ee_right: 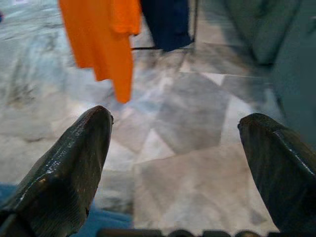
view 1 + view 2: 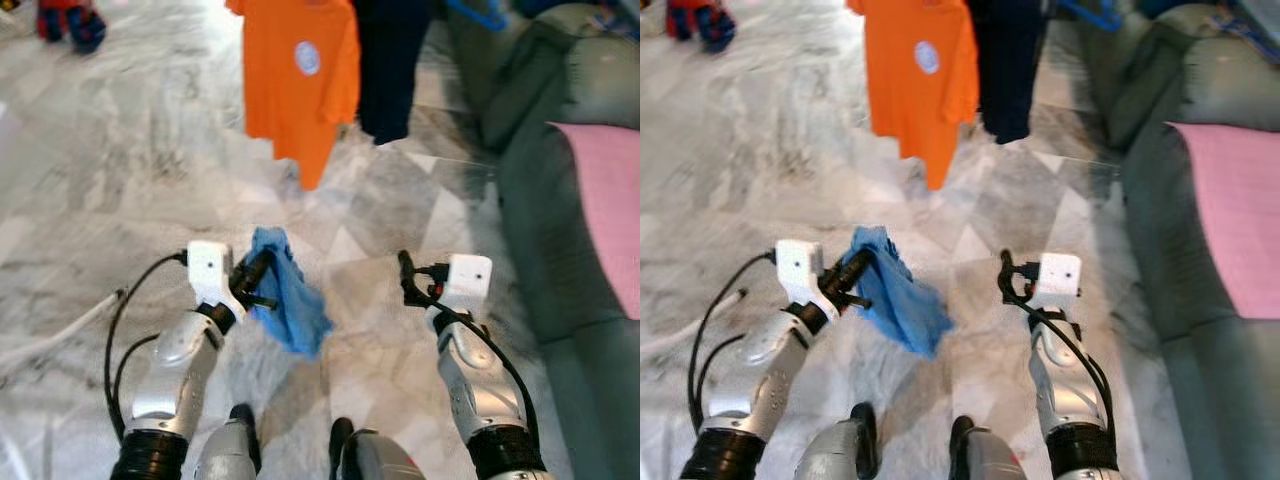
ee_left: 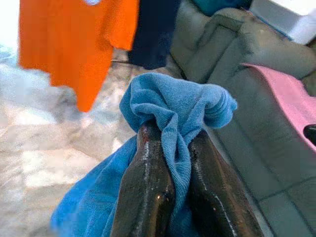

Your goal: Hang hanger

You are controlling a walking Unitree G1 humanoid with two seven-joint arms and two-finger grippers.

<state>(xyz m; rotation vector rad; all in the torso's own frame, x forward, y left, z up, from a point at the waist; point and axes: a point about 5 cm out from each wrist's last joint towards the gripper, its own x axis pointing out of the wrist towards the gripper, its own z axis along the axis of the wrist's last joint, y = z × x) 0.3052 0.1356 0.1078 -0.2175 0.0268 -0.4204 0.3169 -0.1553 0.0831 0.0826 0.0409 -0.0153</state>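
My left gripper (image 2: 262,272) is shut on a blue cloth (image 2: 290,300) that hangs down from its fingers above the marble floor. In the left wrist view the blue cloth (image 3: 177,106) bunches over both black fingers (image 3: 148,182). My right gripper (image 2: 405,275) is held out to the right of the cloth, open, with nothing between its fingers (image 1: 64,173). Ahead hang an orange T-shirt (image 2: 298,75) and a dark garment (image 2: 392,65). No hanger can be made out in the cloth.
A grey-green sofa (image 2: 560,200) runs along the right, with a pink cover (image 2: 605,200) on its seat. A red and blue object (image 2: 70,22) lies on the floor at the far left. A white rod lies on the floor by my left arm.
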